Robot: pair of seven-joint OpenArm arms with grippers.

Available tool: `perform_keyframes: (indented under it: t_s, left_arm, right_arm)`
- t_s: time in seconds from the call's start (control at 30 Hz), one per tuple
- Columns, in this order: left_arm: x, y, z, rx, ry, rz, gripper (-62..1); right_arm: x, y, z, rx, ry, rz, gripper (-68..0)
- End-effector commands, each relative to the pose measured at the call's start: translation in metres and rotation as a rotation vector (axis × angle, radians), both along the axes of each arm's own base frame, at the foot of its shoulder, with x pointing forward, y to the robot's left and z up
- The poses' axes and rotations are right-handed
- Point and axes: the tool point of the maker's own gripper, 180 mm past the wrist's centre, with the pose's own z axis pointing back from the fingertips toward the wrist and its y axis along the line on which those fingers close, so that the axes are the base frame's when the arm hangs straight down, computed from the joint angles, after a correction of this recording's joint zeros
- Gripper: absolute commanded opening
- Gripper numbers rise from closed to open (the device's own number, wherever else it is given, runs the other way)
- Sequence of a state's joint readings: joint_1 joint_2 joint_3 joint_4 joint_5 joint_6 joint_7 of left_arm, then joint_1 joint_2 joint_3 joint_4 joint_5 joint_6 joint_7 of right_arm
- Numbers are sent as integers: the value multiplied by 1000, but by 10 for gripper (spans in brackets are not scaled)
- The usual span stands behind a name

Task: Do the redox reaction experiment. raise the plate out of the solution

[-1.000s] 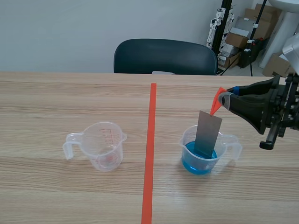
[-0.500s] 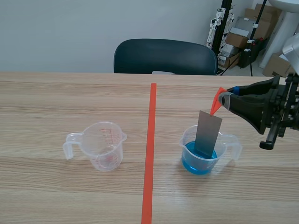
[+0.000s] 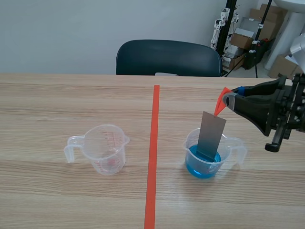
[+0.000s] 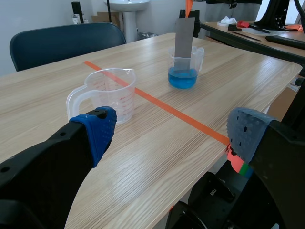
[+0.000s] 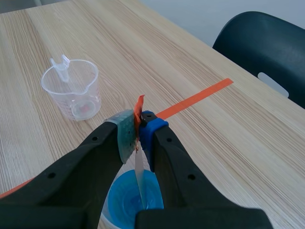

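Note:
A grey metal plate [image 3: 211,136] stands tilted in a clear beaker [image 3: 206,155] of blue solution [image 3: 204,164], right of the tape line; its lower edge is still in the liquid. An orange tab [image 3: 221,104] at its top edge is pinched by my right gripper [image 3: 229,101], which comes in from the right and is shut on it. From the right wrist, the plate [image 5: 138,179] hangs edge-on under the fingertips into the blue solution [image 5: 129,196]. My left gripper [image 4: 167,131] hangs open near the table's front edge, well short of the empty beaker [image 4: 108,94].
An empty clear measuring beaker [image 3: 103,149] stands left of the orange tape line [image 3: 153,148]. A dark chair [image 3: 167,57] sits at the far edge, with boxes and stands behind at the right.
The right gripper and plate have risen very slightly; otherwise nothing differs.

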State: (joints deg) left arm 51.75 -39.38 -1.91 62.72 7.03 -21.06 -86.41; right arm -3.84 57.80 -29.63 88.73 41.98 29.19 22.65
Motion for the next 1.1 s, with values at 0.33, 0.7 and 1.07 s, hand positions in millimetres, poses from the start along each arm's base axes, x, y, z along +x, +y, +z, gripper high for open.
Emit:
perform_keyframes:
  t_s: [0.33, 0.7, 1.07]
  left_arm:
    - [0, 0, 11, -38, -41, 5, -118]
    - [18, 0, 16, -42, -110, 6, -119]
    - [54, -5, 33, -124, -176, -34, -413]
  right_arm:
    - [16, -12, 31, 11, -90, -25, -673]
    - [13, -13, 67, 2, -141, 44, -673]
    - [2, -7, 92, 33, -148, 116, -673]
